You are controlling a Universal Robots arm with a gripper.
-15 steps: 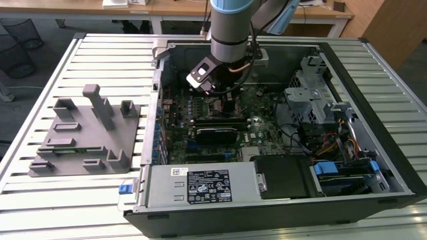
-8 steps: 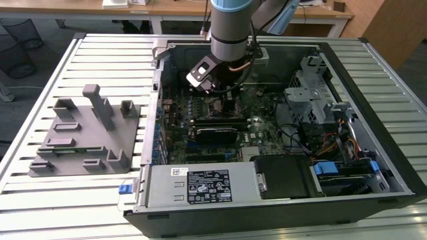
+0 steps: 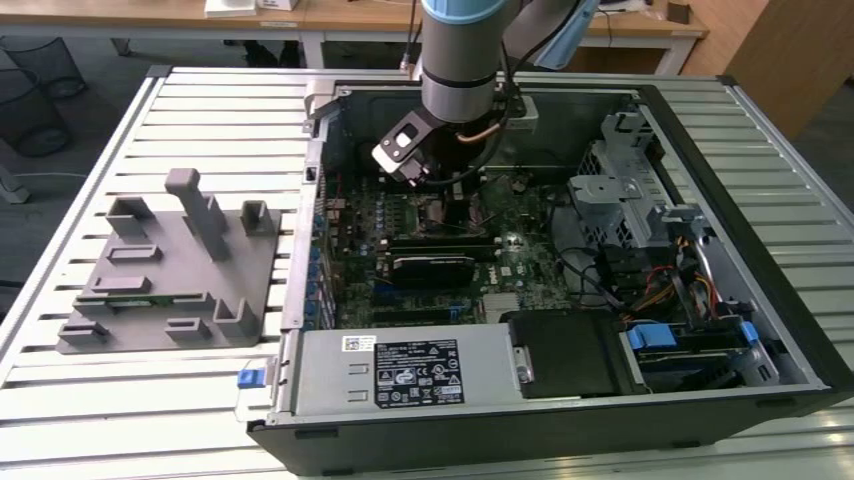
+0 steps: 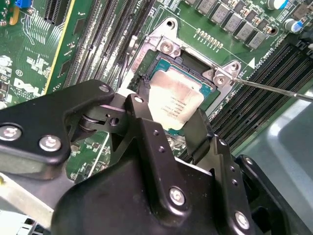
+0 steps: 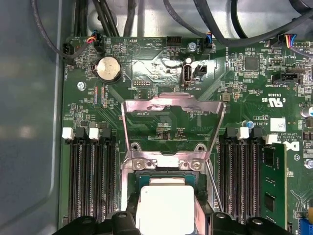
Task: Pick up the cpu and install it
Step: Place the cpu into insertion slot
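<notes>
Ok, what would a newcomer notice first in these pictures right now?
The gripper, low inside the open computer case, grips the silvery cpu by two opposite edges just over the motherboard's socket. In the first wrist view the socket's metal load plate stands flipped open beyond it. A grey fixture sits on the slatted table at the exterior view's left.

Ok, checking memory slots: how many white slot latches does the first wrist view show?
4: two latches on one side of the socket, two opposite; more may be hidden.
</notes>
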